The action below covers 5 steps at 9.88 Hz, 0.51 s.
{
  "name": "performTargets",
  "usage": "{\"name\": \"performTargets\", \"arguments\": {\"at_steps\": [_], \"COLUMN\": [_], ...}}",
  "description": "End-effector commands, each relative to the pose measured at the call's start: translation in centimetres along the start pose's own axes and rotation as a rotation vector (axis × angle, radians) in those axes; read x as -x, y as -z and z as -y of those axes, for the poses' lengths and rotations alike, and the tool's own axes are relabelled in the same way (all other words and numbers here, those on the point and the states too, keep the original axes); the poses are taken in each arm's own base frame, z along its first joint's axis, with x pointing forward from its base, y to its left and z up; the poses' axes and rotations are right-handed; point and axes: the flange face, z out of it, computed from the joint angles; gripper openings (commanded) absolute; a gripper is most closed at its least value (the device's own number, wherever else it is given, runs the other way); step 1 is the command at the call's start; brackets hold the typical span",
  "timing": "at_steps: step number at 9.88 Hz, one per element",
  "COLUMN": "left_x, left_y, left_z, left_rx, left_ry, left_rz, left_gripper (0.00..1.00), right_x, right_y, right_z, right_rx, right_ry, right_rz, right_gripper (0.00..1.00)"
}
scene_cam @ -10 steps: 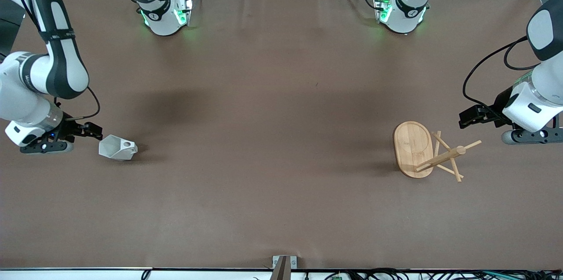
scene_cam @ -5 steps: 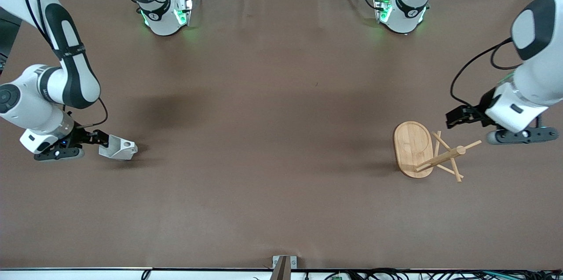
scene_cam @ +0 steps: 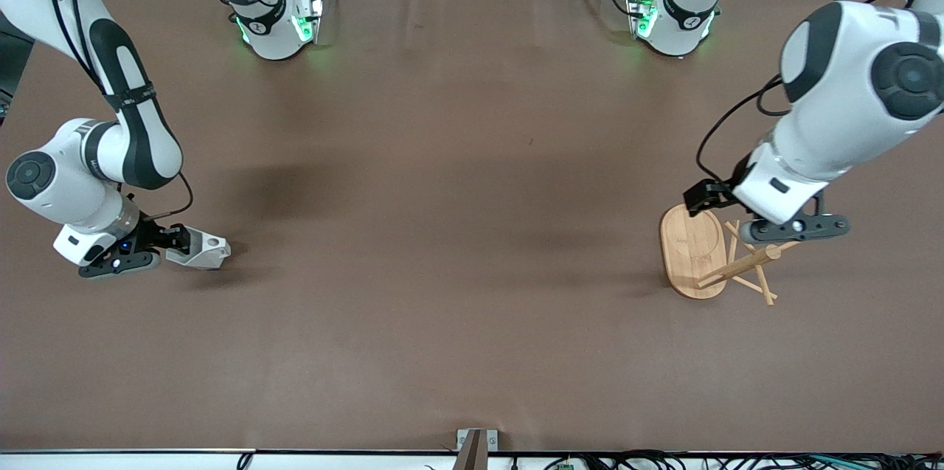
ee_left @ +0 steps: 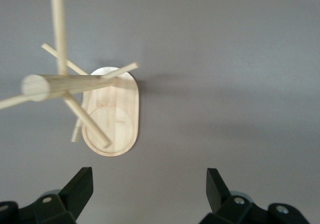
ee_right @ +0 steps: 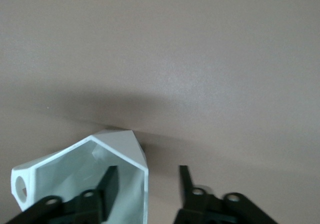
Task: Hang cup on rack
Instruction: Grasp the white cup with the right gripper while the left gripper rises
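Jaws: right gripper (ee_right: 145, 184) straddles the small white faceted cup's (scene_cam: 198, 250) rim wall, one finger inside, not visibly clamped. Left gripper (ee_left: 150, 186) spread wide over the upright light wooden peg rack (scene_cam: 719, 256). Cup's on the table at the right arm's end, well apart. Lift, transfer, hanging all pending.

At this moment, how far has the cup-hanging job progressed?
Nothing is hung yet. The cup lies on its side on the table, toward the right arm's end. In hand: the right gripper straddles the cup's wall, one finger inside the mouth, not visibly clamped. The left gripper hangs open over the rack. Left: grasp, lift, carry across, hook onto a peg.
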Motion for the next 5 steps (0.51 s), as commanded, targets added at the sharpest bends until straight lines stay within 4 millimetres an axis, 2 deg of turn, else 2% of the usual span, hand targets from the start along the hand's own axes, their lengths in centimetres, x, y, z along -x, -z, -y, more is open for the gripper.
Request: {"name": "performTargets", "arguments": {"at_steps": [1,3,4,5], "left_x": [0.2,1.8,3.3,5.1], "left_y": [-2.0,-2.0,-2.1,-2.9], "left_z": [-3.6,-8.6,-11.5,-15.2], "left_rx": [-0.011,-0.007,-0.001,0.006], "left_ry": [-0.034,-0.140,-0.203,-0.272], "left_rz": [0.014,0.009,0.014,0.016], "left_gripper": [1.00,1.00,1.00,1.00], "right_x": [-0.3,-0.5,-0.6,-0.7], "right_y": [0.3,0.5,0.4,1.0], "right_z": [-0.4,0.0,0.1,0.3], "right_rx": [-0.002,-0.004,-0.006,-0.009], "right_ry": [0.047,0.049,0.050,0.050], "right_rz": [-0.006,-0.007,-0.005,-0.001], "right_gripper": [0.00,0.00,0.00,0.00]}}
